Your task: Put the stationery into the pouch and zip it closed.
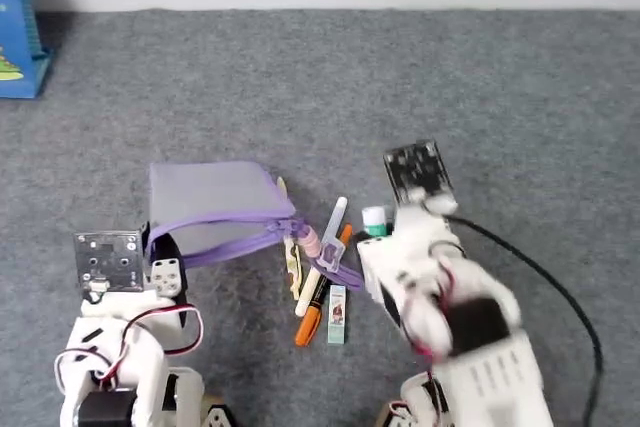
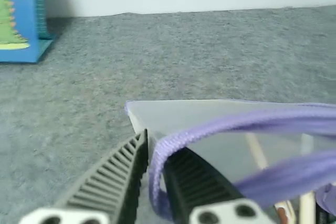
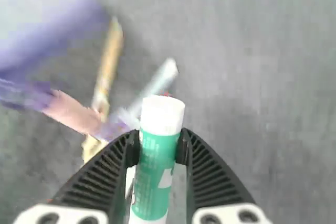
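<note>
A translucent purple pouch (image 1: 210,209) lies on the grey carpet, its purple zipper edge (image 1: 225,232) open toward the arms. My left gripper (image 2: 153,153) is shut on that zipper edge (image 2: 220,127) at the pouch's near left corner. My right gripper (image 3: 157,142) is shut on a green-and-white glue stick (image 3: 155,166), held just right of the loose stationery. In the high view the glue stick (image 1: 374,220) shows at the right arm's tip. An orange marker (image 1: 320,292), a white pen (image 1: 322,247), a wooden stick (image 1: 292,262) and a small eraser (image 1: 337,313) lie by the pouch's mouth.
A blue box (image 1: 18,32) stands at the far left by the wall. A black cable (image 1: 540,282) runs along the right arm. Open carpet extends behind and to the right of the pouch.
</note>
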`<state>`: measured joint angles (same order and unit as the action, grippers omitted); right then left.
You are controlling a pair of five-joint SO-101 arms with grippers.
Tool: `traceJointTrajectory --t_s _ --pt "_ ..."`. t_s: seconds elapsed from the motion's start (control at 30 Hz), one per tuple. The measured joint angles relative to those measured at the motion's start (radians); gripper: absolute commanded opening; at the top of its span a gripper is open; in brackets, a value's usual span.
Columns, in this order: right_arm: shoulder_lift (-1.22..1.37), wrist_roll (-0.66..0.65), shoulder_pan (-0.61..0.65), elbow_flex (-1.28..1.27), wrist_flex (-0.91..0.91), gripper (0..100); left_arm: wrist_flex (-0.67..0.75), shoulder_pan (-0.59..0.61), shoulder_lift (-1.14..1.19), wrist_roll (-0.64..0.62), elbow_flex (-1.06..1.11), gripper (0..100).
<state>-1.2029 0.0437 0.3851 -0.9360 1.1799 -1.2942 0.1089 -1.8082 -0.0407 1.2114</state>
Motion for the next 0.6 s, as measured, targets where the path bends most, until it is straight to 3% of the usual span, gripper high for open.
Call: traceJointTrajectory --t_s 0.27,0.6 --pt "-0.265 -0.031 0.166 0.002 -0.081 0.8 0.0 -0.026 0.15 0.0 -0.126 1" --pt "-0.262 -0.031 0.377 0.002 -0.453 0.8 0.0 -0.026 0.557 -0.02 -0.365 1"
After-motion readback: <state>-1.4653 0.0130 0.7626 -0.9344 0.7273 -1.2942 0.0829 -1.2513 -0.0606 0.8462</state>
